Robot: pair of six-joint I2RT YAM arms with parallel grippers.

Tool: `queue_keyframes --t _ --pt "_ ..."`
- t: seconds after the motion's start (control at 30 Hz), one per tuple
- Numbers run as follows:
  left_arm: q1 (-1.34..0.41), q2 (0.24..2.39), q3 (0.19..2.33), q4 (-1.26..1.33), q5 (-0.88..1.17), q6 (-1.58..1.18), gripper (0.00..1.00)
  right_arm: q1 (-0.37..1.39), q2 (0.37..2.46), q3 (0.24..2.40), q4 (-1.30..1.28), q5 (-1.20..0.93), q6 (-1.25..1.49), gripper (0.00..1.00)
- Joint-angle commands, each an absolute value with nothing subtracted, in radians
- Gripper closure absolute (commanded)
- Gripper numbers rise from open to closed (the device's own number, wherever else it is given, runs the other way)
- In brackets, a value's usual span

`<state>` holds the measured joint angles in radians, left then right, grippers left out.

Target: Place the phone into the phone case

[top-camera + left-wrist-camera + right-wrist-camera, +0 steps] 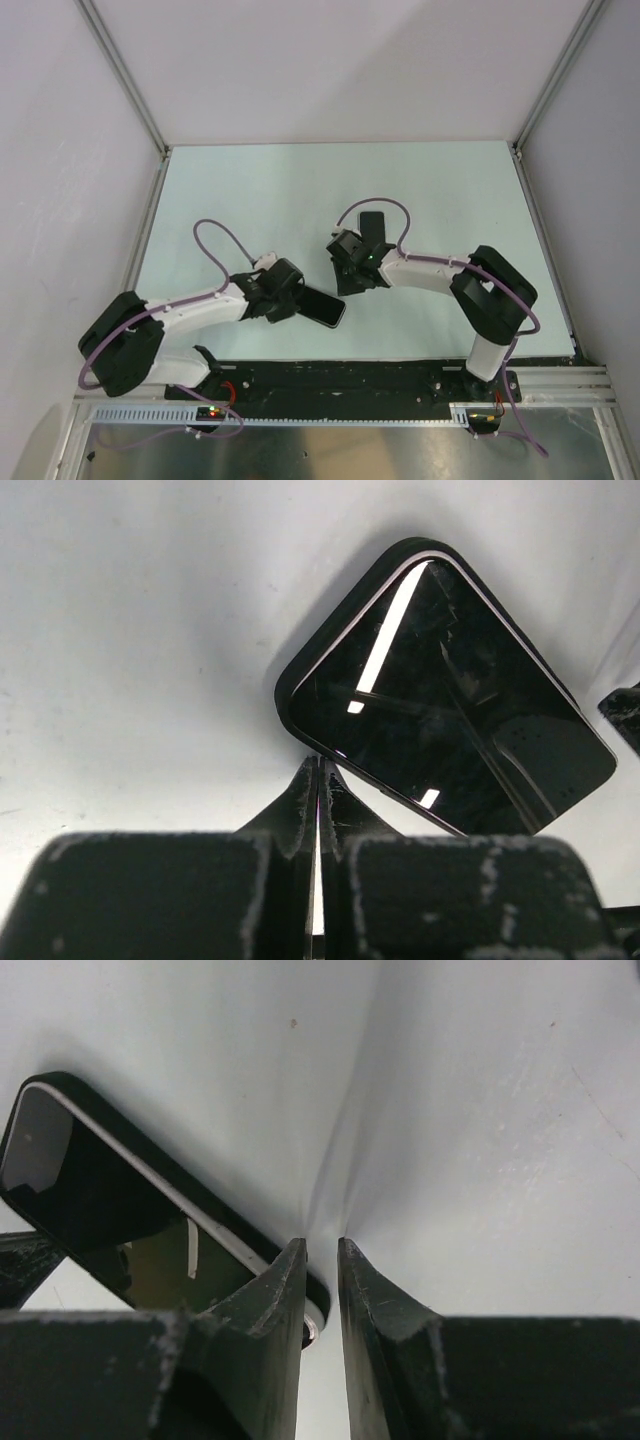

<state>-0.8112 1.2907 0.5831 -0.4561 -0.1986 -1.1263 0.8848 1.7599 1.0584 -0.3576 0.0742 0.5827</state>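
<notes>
Black phone point(322, 306) lying on the pale table point(250, 190) between your arms, dark case point(340, 634) around its edge, left gripper point(318, 780) fingers pressed together at its side, right gripper point(322, 1260) fingers a little apart, pinching nothing.

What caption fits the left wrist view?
Shut left gripper at the edge of the black phone on the white table.
</notes>
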Motion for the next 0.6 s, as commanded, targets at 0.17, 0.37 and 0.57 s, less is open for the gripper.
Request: queue_keyframes --t 0.17,0.37,0.57 --pt "-0.755 1.368 0.676 -0.406 -0.216 -1.038 1.00 0.961 1.732 1.034 -0.355 0.104 0.625 0.78" --pt "-0.657 1.405 0.736 -0.407 -0.193 -0.944 1.00 1.035 1.672 0.936 -0.344 0.114 0.717 0.80" --pt "-0.634 1.456 0.779 -0.407 -0.169 -0.901 1.00 1.036 1.619 0.907 -0.364 0.153 0.762 0.80"
